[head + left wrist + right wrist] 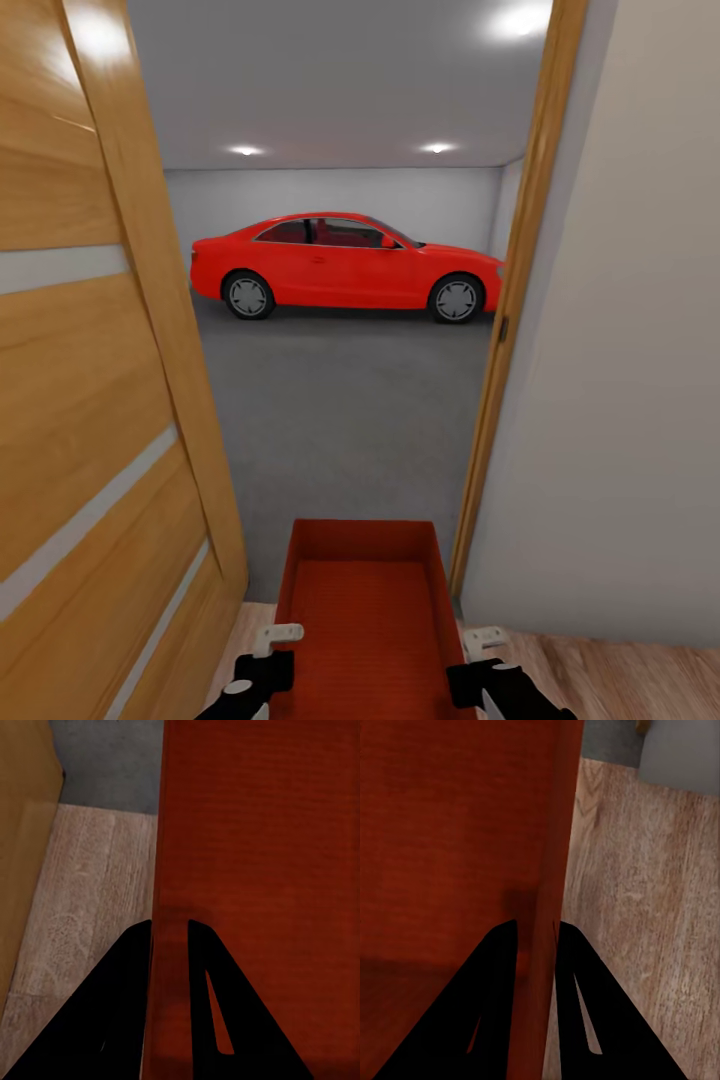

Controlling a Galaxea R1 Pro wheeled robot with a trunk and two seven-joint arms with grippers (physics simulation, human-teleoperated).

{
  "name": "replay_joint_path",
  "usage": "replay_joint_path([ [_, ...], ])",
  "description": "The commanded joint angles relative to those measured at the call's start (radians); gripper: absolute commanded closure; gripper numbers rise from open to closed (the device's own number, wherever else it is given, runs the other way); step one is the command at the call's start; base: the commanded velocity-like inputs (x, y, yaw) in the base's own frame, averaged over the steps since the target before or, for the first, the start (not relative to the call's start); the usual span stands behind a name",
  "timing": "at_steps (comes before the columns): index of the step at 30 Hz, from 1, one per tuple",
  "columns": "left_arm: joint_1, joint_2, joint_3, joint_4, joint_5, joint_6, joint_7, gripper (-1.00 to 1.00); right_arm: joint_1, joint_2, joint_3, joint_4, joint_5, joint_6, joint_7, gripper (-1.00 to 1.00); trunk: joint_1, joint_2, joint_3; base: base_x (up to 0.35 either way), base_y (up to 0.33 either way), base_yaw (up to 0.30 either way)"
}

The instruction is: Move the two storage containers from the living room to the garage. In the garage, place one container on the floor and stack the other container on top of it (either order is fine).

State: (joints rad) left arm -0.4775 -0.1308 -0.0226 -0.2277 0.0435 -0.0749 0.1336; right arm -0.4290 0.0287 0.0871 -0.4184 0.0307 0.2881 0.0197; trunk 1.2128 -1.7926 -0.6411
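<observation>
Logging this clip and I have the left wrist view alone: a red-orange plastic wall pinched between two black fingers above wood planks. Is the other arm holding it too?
Observer: Yes. In the right wrist view the right gripper straddles the opposite wall of the same red-orange open-topped plastic bin, one finger inside, one outside.
Operator: Where is the robot?
Observer: At a doorway. The head view shows the grey concrete garage floor starting just beyond the bin's far end.
Operator: Is the way ahead blocked?
Observer: An orange wooden door with frosted strips stands open at the left; a red car is parked by the far wall.
Operator: And the left gripper?
Observer: The left gripper clamps the bin's left wall.
</observation>
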Motion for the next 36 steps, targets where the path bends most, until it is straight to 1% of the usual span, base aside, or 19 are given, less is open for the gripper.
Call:
replay_joint_path([
  [1, -0.001, 0.037, 0.004, -0.001, 0.0, -0.003, 0.004, 1.0, -0.001, -0.015, -0.003, -0.002, -0.002, 0.006, 0.007, 1.0, 0.0, 0.0, -0.001, 0.085, 0.125, 0.0],
  [11, 0.0, 0.037, 0.004, -0.004, -0.003, -0.003, 0.004, 1.0, -0.001, -0.015, -0.003, -0.002, -0.002, 0.006, 0.009, 1.0, 0.0, 0.0, -0.001, 0.053, 0.073, 0.0],
  [19, 0.0, 0.037, 0.004, -0.004, -0.005, -0.003, 0.004, 1.0, -0.001, -0.015, -0.004, -0.002, -0.002, 0.006, 0.01, 1.0, 0.0, 0.0, -0.001, 0.119, 0.079, 0.0],
  [36, -0.001, 0.037, 0.004, -0.003, -0.006, -0.003, 0.004, 1.0, -0.001, -0.015, -0.004, -0.003, -0.002, 0.006, 0.012, 1.0, 0.0, 0.0, -0.001, 0.227, 0.023, 0.0],
])
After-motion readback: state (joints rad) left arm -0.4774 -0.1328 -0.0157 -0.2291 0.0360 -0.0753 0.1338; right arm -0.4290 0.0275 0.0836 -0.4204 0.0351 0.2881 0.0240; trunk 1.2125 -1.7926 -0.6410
